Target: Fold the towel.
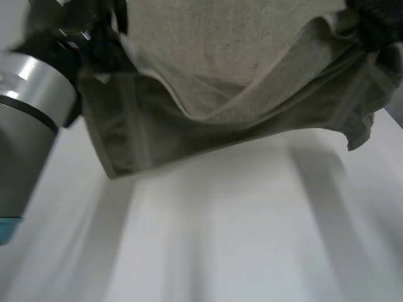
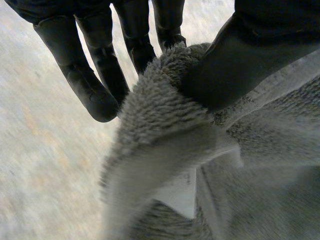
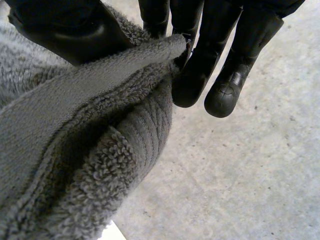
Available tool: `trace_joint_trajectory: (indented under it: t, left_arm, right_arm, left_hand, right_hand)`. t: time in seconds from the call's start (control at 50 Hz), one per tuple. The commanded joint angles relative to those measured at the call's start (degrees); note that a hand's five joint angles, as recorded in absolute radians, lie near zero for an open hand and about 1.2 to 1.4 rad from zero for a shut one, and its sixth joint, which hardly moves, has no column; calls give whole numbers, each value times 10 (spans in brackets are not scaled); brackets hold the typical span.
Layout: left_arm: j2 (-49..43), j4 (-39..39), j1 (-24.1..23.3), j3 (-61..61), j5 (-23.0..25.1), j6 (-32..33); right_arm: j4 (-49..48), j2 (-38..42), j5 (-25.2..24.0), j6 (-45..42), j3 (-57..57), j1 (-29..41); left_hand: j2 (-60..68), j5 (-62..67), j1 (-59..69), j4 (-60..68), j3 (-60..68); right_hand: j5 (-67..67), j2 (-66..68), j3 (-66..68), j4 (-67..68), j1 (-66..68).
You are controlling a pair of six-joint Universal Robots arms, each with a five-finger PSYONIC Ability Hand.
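Note:
A grey terry towel (image 1: 220, 94) hangs above the white table (image 1: 252, 220), stretched between my two hands and sagging in the middle. My left hand (image 1: 94, 38) grips one upper corner; in the left wrist view its thumb (image 2: 235, 65) presses a bunched edge of the towel (image 2: 165, 125) against the fingers (image 2: 95, 85). My right hand (image 1: 374, 25) grips the opposite upper corner. In the right wrist view, thumb (image 3: 75, 35) and fingers (image 3: 225, 75) pinch the towel's hem (image 3: 75, 130).
My left arm (image 1: 31, 94) stands close at the near left of the head view. The towel's lower edge hangs a little above the bare table. Beyond the fingertips in both wrist views lies a pale speckled surface (image 3: 250, 175).

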Motion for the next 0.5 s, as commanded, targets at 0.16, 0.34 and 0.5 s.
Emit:
trace_joint_trajectory:
  t: [0.16,0.34,0.5]
  left_arm:
    - [-62,-76,41,26,35,-2]
    - [-200,-101,53,92,47,4]
    - [-179,5,73,158,48,-5]
  right_arm:
    - [262,81,-147,11,-63,-67]
    - [242,189,-157,-19,-120,-46]
    - [-129,171,-100,70,-84,-27]
  left_hand:
    - [-58,-141,-17,-71,-79]
    - [-58,-141,-17,-71,-79]
    - [-58,-141,-17,-71,-79]
  right_hand:
    - [47,68,44,36,50]
    - [47,68,44,36,50]
    - [47,68,44,36,50]
